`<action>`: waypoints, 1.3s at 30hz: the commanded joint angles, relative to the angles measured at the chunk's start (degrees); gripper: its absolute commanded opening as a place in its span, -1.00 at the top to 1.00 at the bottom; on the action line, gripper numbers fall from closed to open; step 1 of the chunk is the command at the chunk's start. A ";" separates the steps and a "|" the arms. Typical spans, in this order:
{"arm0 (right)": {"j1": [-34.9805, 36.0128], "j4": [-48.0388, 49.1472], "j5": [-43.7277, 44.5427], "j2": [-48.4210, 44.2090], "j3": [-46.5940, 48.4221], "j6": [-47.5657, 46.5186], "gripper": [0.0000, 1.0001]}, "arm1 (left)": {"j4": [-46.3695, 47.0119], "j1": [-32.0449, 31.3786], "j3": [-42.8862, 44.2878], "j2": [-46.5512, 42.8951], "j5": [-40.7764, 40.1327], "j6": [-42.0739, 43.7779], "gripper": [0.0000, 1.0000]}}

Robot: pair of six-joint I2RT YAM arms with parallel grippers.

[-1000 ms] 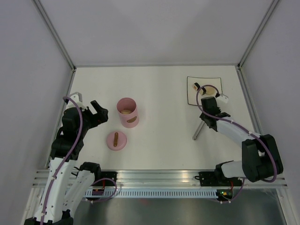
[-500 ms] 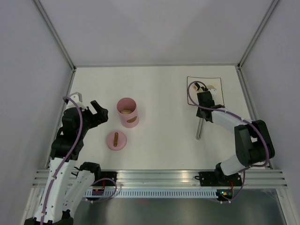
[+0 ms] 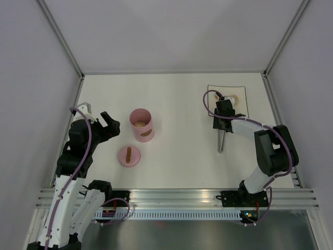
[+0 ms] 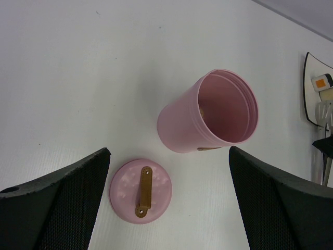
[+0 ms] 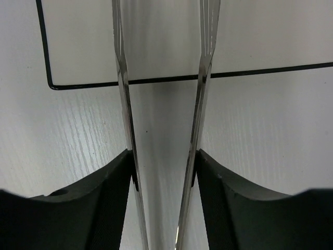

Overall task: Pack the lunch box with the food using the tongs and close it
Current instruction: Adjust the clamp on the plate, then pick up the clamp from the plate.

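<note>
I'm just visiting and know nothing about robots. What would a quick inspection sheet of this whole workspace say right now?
Surface: white table, faint grain.
Job's things: pink lunch box upright and open, a beige piece inside; its lid flat on the table beside it; tongs reaching over the edge of the plate, which carries food.
Clutter: nothing seen.
Grippers: left gripper jaws wide open, empty, beside the lunch box; right gripper jaws pressed on both arms of the tongs.
Cables: a purple cable runs along each arm.
Surroundings: grey walls; metal rail at the near edge.
</note>
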 commanded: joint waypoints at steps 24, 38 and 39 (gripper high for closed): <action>0.31 4.59 -0.92 -5.51 -6.29 9.37 -0.72 | 2.14 -0.03 -0.37 -0.68 0.62 2.20 -0.99; 0.22 8.28 -1.10 -3.14 -9.63 10.34 -0.60 | 2.14 -0.04 -0.37 -0.50 0.53 2.29 -0.99; 0.22 8.63 -1.10 -2.96 -9.72 10.43 -0.55 | 2.14 -0.04 -0.37 -0.42 0.53 2.29 -0.99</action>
